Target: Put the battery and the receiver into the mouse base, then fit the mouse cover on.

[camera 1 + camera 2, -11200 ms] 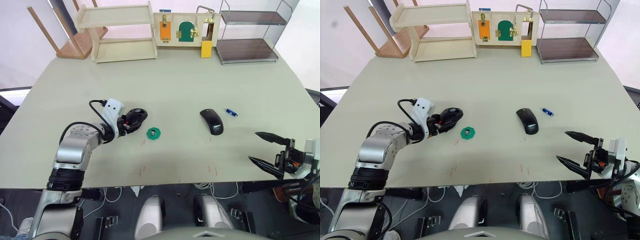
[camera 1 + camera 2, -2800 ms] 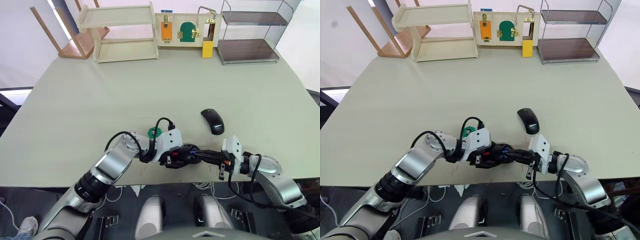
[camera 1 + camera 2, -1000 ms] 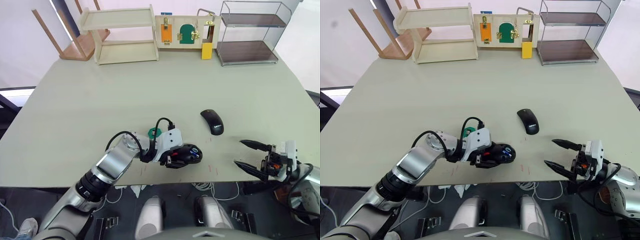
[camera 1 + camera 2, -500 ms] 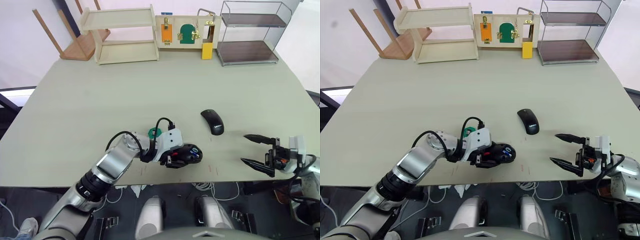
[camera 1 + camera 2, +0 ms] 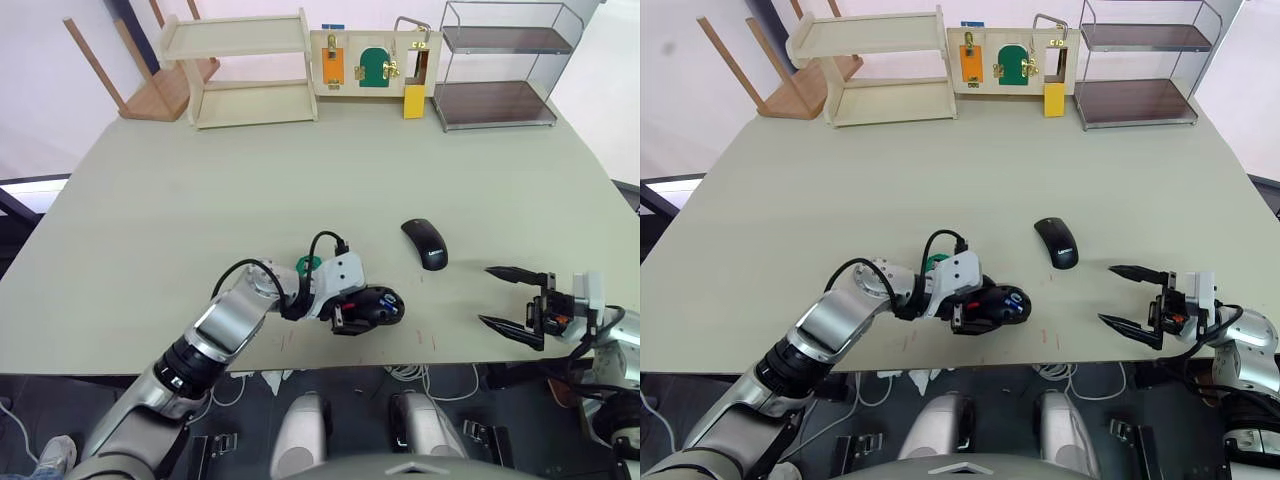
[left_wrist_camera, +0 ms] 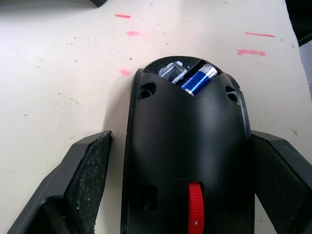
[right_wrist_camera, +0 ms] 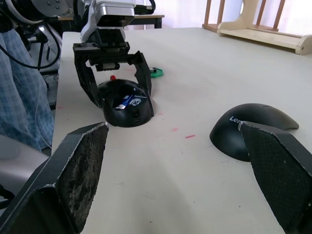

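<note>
Right claw [image 5: 512, 297]: fingers spread wide, holding nothing, at the near edge of the worktop [image 5: 150, 220], well to the right of the mouse base [image 5: 375, 308], with bare surface between them.
Left claw [image 5: 990, 308]: fingers spread, one along each side of the mouse base; the left wrist view shows a narrow gap at the one finger whose inner edge can be seen.
Mouse base: open side up close to the near edge, red scroll wheel [image 6: 195, 208] toward the wrist.
Battery [image 6: 199, 80]: lying in the slot at the mouse base's far end, away from the claw.
Receiver [image 6: 171, 72]: a small silvery piece just beside the battery in the same opening.
Green disc [image 5: 307, 264]: just behind the mouse base, to its left.
Mouse cover [image 5: 425, 243]: behind and to the right of the mouse base, apart from it, open worktop all round.
Far edge: wooden shelf [image 5: 245, 68], latch board [image 5: 370, 60] and wire rack [image 5: 495, 65], well beyond the mouse base across a broad bare stretch.
</note>
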Tool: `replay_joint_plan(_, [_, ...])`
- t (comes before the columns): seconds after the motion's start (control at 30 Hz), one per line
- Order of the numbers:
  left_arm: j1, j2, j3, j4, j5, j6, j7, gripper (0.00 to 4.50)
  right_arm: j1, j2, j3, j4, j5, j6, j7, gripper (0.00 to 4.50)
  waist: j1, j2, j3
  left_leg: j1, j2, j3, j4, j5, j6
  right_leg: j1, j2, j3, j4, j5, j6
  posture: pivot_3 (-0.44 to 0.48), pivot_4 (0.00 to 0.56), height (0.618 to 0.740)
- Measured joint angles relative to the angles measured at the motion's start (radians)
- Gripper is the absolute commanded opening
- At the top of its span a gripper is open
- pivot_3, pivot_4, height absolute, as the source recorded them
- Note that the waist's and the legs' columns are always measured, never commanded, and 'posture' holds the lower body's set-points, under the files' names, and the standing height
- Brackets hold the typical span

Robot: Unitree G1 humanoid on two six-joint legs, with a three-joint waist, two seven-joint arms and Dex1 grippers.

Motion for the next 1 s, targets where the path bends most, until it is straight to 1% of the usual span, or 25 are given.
replay_joint_plan(0.3, [0.0,0.0,0.036,-0.003,-0.013,-0.047,-0.013,4.31,0.001,0.0,0.0,0.0,0.0,-0.001,0.009,4.5,-0.001,0.002,0.002,0.0,0.0,0.0,0.0,0.0,0.0,0.0,0.0,0.0,0.0,0.0,0.0,0.0,0.15,0.74])
replay_joint_plan(0.57, [0.008,0.029,0.06,-0.061,-0.048,-0.017,-0.035,4.31,0.003,0.0,0.0,0.001,0.0,-0.001,0.017,4.5,-0.001,0.003,0.002,0.0,0.0,0.0,0.0,0.0,0.0,0.0,0.0,0.0,0.0,0.0,0.0,0.0,0.15,0.74])
replay_joint_plan(0.6, [0.008,0.041,0.082,-0.092,-0.066,0.005,-0.04,4.31,0.003,-0.001,0.0,0.008,0.001,-0.001,0.017,4.5,-0.001,0.003,0.002,0.0,0.0,0.0,0.0,0.0,0.0,0.0,0.0,0.0,0.0,0.0,0.0,0.0,0.15,0.74])
replay_joint_plan(0.7, [0.008,0.043,0.099,-0.107,-0.087,0.019,-0.041,4.31,0.003,-0.001,0.0,0.013,0.001,-0.001,0.017,4.5,-0.001,0.003,0.002,0.0,0.0,0.0,0.0,0.0,0.0,0.0,0.0,0.0,0.0,0.0,0.0,0.0,0.15,0.74])
replay_joint_plan(0.8, [0.01,0.094,0.151,-0.168,-0.136,0.043,-0.059,4.31,0.002,-0.003,-0.001,0.018,0.002,0.002,0.017,4.5,-0.004,0.003,0.003,0.0,0.0,0.0,0.0,0.0,0.0,0.0,0.0,0.0,0.0,0.0,0.0,0.0,0.15,0.74])
replay_joint_plan(0.83, [0.011,0.097,0.175,-0.175,-0.152,0.049,-0.059,4.31,0.002,-0.003,-0.001,0.02,0.003,0.002,0.017,4.5,-0.003,0.003,0.003,0.0,0.0,0.0,0.0,0.0,0.0,0.0,0.0,0.0,0.001,0.0,0.0,0.0,0.15,0.74])
replay_joint_plan(0.93, [0.031,0.095,0.241,-0.192,-0.204,0.059,-0.053,4.31,0.001,-0.003,0.0,0.021,0.005,0.002,0.017,4.5,-0.003,0.003,0.003,0.0,0.0,0.0,0.0,0.0,0.0,0.0,0.0,0.0,0.001,0.0,0.0,0.0,0.15,0.74])
replay_joint_plan(1.0, [0.078,0.058,0.339,-0.209,-0.274,0.067,-0.022,4.31,0.002,-0.005,-0.001,0.023,0.007,0.002,0.018,4.5,-0.004,0.003,0.003,0.0,0.0,0.0,0.0,0.0,0.0,0.0,0.0,0.0,0.001,0.0,0.0,0.0,0.15,0.74])
